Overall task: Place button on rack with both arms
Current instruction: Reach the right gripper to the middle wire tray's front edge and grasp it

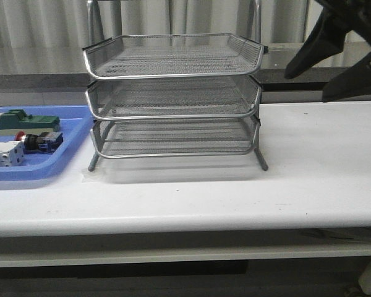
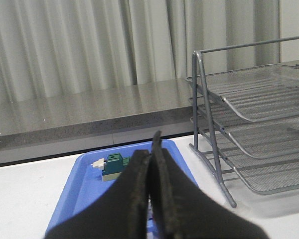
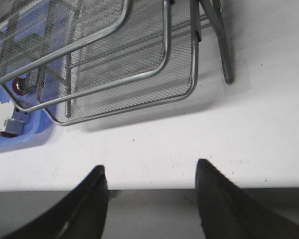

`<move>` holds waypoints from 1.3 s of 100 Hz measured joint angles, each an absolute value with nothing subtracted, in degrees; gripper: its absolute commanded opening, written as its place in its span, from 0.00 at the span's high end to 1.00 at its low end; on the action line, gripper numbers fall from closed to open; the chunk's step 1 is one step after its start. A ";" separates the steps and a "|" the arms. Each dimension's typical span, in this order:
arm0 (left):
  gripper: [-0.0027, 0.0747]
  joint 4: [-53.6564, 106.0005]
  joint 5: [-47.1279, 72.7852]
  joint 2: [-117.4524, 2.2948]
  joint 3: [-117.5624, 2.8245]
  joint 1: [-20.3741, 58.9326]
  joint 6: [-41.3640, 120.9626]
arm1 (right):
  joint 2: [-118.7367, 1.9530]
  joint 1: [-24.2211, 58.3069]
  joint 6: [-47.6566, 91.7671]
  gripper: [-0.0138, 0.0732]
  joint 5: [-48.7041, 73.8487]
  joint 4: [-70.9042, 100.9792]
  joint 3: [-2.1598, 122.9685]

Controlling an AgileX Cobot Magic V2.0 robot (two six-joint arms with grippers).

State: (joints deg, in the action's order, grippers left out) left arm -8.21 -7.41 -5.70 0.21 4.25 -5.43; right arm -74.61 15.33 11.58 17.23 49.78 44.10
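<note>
The button (image 1: pixel 36 142) lies on its side in the blue tray (image 1: pixel 68 154) at the far left, red head pointing left. In the right wrist view its red head (image 3: pixel 18 85) shows through the mesh. The rack (image 1: pixel 173 99), a silver three-tier mesh stand, fills the middle of the table, and its trays hold nothing. My left gripper (image 2: pixel 151 152) is shut on nothing, raised on the near side of the blue tray (image 2: pixel 84 184), with the rack (image 2: pixel 254 119) to its right. It is out of the front view. My right gripper (image 3: pixel 150 172) is open, high over the table's front edge. The right arm (image 1: pixel 334 43) shows at top right.
A green block (image 1: pixel 28 120) and a white-grey terminal block (image 1: pixel 3 154) share the blue tray with the button. The green block (image 2: pixel 115 164) shows past my left fingers. White table (image 1: pixel 309 161) extends right of the rack. A grey ledge and curtains stand behind.
</note>
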 measured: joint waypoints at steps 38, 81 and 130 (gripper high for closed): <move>0.99 -8.21 -7.41 -5.70 0.21 4.25 -5.43 | -90.68 15.33 12.43 0.36 16.63 50.29 56.20; 0.99 -8.21 -7.41 -5.70 0.21 4.25 -5.43 | -101.93 15.33 12.74 0.36 16.86 50.29 66.11; 0.99 -8.21 -7.41 -5.70 0.21 4.25 -5.43 | -105.88 15.49 12.93 0.74 18.80 51.45 69.44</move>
State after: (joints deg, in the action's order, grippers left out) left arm -8.21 -7.41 -5.70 0.21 4.25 -5.43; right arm -105.88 15.49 12.93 18.80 51.45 69.44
